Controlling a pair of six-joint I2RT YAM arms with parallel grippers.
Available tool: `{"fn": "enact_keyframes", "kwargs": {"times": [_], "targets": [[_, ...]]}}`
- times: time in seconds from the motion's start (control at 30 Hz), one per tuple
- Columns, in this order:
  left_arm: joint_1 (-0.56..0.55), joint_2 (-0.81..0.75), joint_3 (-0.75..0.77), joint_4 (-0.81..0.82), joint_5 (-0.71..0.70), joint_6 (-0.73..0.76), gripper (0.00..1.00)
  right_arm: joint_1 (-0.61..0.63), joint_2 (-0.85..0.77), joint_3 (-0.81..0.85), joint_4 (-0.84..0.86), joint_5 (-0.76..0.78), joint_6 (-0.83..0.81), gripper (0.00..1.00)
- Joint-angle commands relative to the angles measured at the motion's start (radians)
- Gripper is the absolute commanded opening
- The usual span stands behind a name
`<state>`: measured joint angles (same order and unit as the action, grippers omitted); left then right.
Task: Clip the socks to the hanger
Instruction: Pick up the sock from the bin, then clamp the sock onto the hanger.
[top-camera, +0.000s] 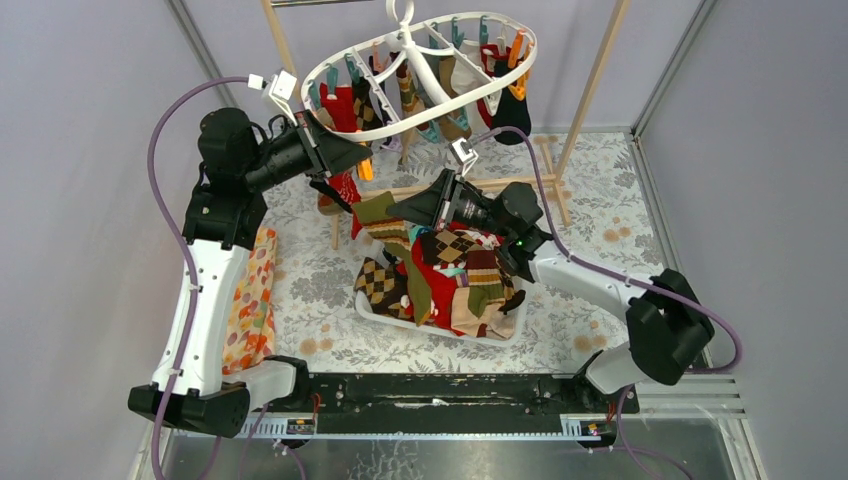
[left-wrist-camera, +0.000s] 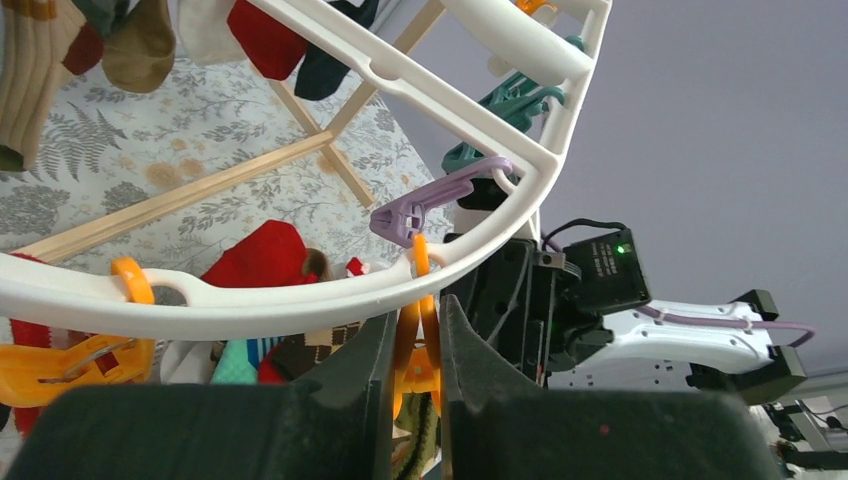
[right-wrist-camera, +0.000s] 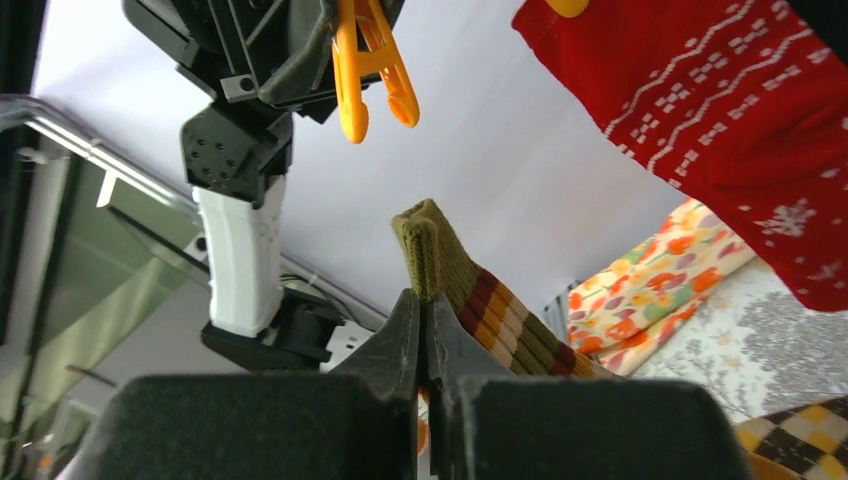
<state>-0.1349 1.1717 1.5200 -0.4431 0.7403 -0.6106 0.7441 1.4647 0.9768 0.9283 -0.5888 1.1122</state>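
The white oval hanger (top-camera: 420, 70) hangs at the back with several socks (top-camera: 345, 105) clipped on it. My left gripper (top-camera: 365, 155) is shut on an orange clip (left-wrist-camera: 418, 350) under the ring (left-wrist-camera: 300, 295), squeezing it; its tips (right-wrist-camera: 370, 90) are spread. My right gripper (top-camera: 395, 212) is shut on an olive sock with red and orange stripes (right-wrist-camera: 470, 285). The sock's cuff (right-wrist-camera: 425, 235) stands just below the orange clip, apart from it. More socks (top-camera: 450, 270) are heaped in the basket.
A white basket (top-camera: 440, 335) stands mid-table. A wooden pole frame (top-camera: 590, 90) holds the hanger. An orange floral cloth (top-camera: 250, 300) lies at the left. A red snowflake sock (right-wrist-camera: 720, 130) hangs close by. Purple (left-wrist-camera: 430, 205) and teal (left-wrist-camera: 510, 100) clips hang near my left gripper.
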Motion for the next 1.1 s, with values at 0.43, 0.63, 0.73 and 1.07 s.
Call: {"fn": "enact_keyframes", "kwargs": {"times": [0.43,0.63,0.73,1.07], "targets": [[0.005,0.006,-0.030,0.094,0.169,-0.055,0.00,-0.041,0.161,0.118,0.468,-0.086,0.326,0.00],[0.004,0.006,-0.029,0.106,0.177,-0.067,0.00,-0.044,0.175,0.126,0.467,-0.074,0.329,0.00],[0.004,0.006,-0.030,0.113,0.183,-0.077,0.00,-0.044,0.181,0.128,0.461,-0.072,0.327,0.00],[0.005,0.004,-0.023,0.118,0.183,-0.083,0.00,-0.046,0.174,0.083,0.423,-0.063,0.288,0.00]]}}
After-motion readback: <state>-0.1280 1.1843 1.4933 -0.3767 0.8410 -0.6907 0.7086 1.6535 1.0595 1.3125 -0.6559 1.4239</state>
